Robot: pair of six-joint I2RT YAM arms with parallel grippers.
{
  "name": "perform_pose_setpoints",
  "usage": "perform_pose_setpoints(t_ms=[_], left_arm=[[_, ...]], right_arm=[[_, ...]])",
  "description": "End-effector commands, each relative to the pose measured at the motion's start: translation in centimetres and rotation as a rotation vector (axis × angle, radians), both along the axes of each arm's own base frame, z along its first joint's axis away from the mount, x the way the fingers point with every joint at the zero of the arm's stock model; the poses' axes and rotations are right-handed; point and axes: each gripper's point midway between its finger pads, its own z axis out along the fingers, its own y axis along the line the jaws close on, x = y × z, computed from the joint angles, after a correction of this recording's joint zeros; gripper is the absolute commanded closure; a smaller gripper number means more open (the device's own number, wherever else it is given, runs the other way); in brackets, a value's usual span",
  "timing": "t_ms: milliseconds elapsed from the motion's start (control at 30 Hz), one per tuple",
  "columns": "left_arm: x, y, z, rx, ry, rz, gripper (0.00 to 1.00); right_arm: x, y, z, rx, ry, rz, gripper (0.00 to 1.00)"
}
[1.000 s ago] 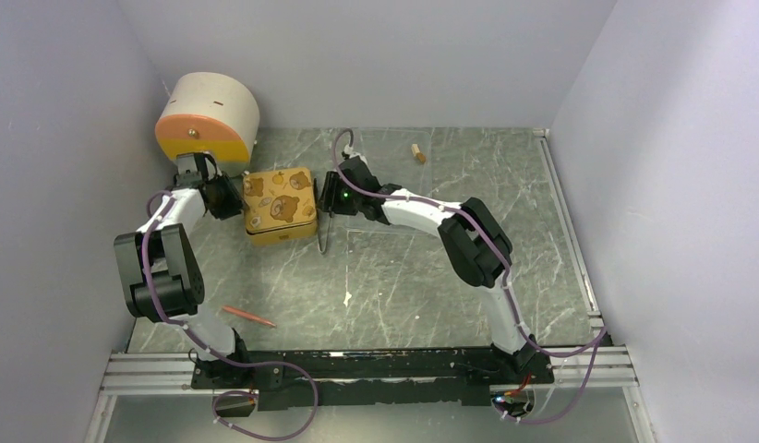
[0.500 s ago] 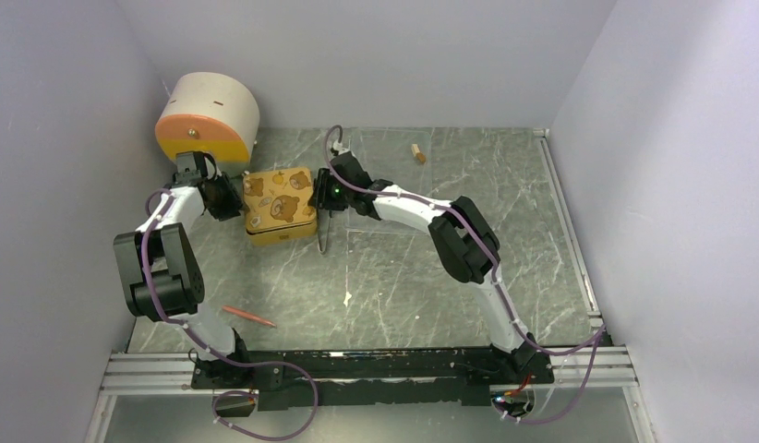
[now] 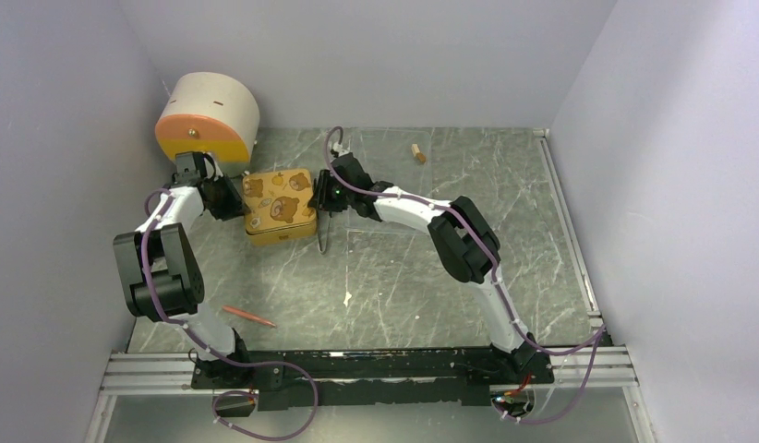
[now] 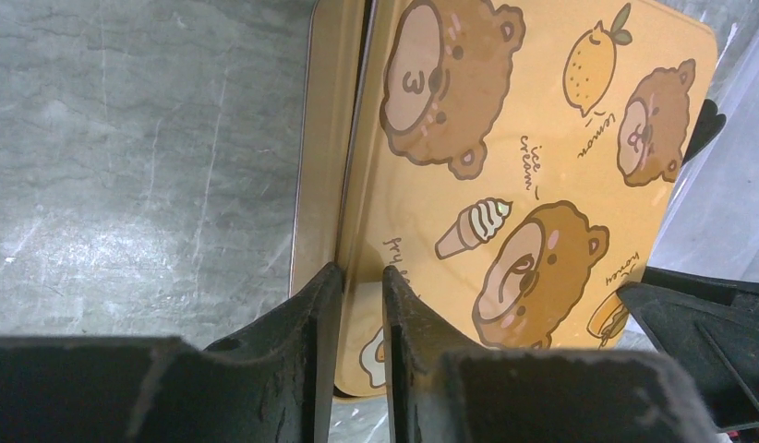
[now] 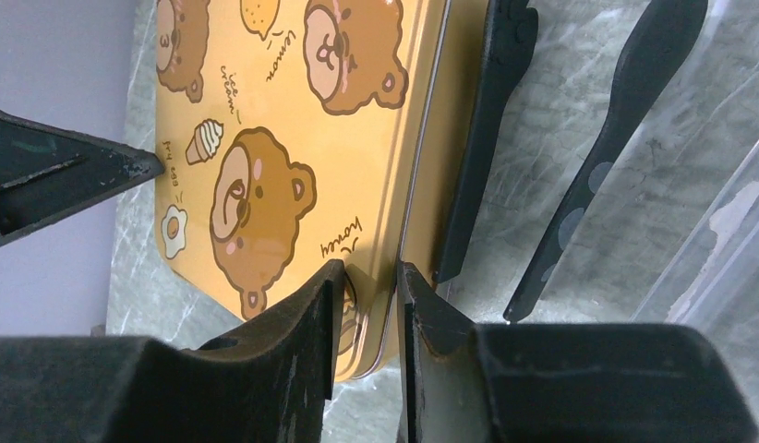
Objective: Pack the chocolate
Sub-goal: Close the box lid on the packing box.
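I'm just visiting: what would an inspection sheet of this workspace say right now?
surface: grey marbled table.
job's things: no chocolate seen; bear-print tin with lid on top.
clutter: black utensil beside tin, red-orange pen, tan bit, white scrap.
hands: left hand pinches lid's edge; right hand straddles opposite edge, grip unclear.
cables: purple cables, running along both arms.
surroundings: plain walls; round cream-and-orange drum, far left.
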Motion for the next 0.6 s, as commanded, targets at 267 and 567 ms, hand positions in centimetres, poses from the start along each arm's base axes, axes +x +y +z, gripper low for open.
perform_pose_setpoints(t_ms=[267, 567], left_arm=[[0.6, -2.4, 5.5, -0.083, -0.137, -0.064, 0.72], [-1.1, -1.3, 4.1, -0.009, -0.067, -0.040, 0.72]], right_arm=[[-1.2, 1.6, 5.6, 0.125, -0.068, 0.064, 0.67], [-1.2, 1.3, 5.0, 0.115, -0.058, 0.070, 0.67]])
